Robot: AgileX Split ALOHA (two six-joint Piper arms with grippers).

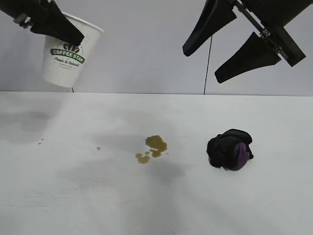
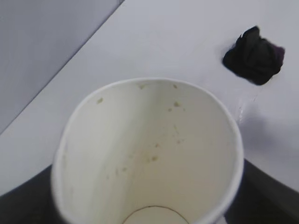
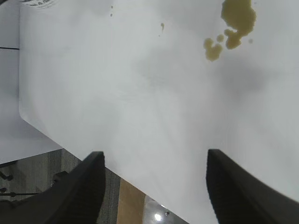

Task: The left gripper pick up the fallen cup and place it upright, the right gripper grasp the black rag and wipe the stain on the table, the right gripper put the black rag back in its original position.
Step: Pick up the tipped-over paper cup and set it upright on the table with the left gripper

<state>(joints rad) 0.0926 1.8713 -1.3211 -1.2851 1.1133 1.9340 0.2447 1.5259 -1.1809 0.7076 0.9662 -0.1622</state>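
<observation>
White table (image 1: 58, 196) | one cup (image 1: 66, 56) | one black rag (image 1: 229, 149) | one stain (image 1: 152, 148)

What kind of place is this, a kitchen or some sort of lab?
Probably a robot test bench, not a kitchen: a bare white table against a plain grey wall, two black robot arms above it, and a staged coffee stain beside a black rag.
</observation>
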